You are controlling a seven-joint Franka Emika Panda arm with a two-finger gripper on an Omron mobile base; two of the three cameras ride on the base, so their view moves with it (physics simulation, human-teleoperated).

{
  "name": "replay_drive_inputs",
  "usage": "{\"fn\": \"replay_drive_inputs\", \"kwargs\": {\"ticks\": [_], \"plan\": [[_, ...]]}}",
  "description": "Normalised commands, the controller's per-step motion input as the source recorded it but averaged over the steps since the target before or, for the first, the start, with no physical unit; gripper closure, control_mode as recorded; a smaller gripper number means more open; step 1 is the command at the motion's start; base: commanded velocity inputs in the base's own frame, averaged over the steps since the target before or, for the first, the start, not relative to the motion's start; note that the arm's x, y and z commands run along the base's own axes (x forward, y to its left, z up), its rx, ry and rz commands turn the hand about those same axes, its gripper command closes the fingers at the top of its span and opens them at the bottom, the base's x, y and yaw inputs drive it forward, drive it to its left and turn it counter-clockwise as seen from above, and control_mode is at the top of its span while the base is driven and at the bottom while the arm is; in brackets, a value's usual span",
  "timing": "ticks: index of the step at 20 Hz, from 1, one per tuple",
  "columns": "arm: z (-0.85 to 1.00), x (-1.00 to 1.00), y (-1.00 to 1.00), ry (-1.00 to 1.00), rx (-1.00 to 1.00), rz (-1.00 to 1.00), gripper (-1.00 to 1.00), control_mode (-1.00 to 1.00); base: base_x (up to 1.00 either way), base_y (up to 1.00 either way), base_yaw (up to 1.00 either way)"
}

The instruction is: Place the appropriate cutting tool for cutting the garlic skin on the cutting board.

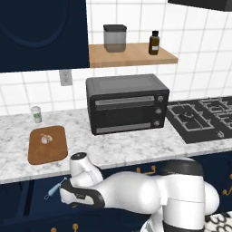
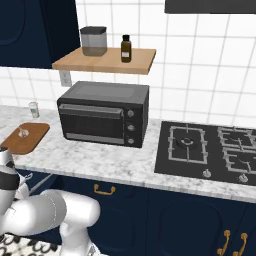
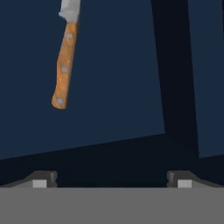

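Left base view: the marble table [image 1: 136,145] carries a black toaster oven [image 1: 128,103], a gas hob [image 1: 204,118] to its right, and a small cup [image 1: 36,114] by the wall. The cutting board [image 1: 47,144] lies flat at the left of the table, with the garlic [image 1: 45,138] resting on its far half. The arm reaches low, below the table's front edge, before the dark blue cabinet fronts; a light blue peeler [image 1: 55,189] shows just beside the hand.

Right base view: the cutting board [image 2: 26,138] and garlic [image 2: 22,132] appear at the far left. A wooden shelf [image 2: 105,60] above the oven holds a grey canister [image 2: 94,41] and a brown bottle [image 2: 126,48].

Hand view: the knife [image 3: 65,61] lies on a dark blue surface, its wooden handle toward the camera and its grey blade running off the top edge. The gripper [image 3: 111,181] stands apart from the knife, its fingers [image 3: 41,180] set wide and holding nothing.
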Motion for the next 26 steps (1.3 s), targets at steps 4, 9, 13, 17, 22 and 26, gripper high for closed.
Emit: {"fn": "replay_drive_inputs", "kwargs": {"ticks": [4, 9, 13, 17, 22, 26], "plan": [[-0.09, -0.38, 0.0, 0.0, 0.0, 0.0, -1.0, -1.0, 0.0, 0.0, 0.0], [-0.09, -0.52, 0.0, 0.0, 0.0, 0.0, -1.0, -1.0, 0.0, 0.0, 0.0], [-0.09, -0.37, 0.0, 0.0, 0.0, 0.0, -1.0, -1.0, 0.0, 0.0, 0.0], [0.0, 0.01, -0.02, 0.0, 0.0, 0.0, -1.0, -1.0, 0.0, 0.0, 0.0], [0.13, 0.67, 0.02, 0.0, 0.0, -0.01, -1.0, -1.0, 0.0, 0.0, 0.0], [0.02, 0.89, 0.02, 0.0, 0.0, -0.03, -1.0, -1.0, 0.0, 0.0, 0.0]]}}
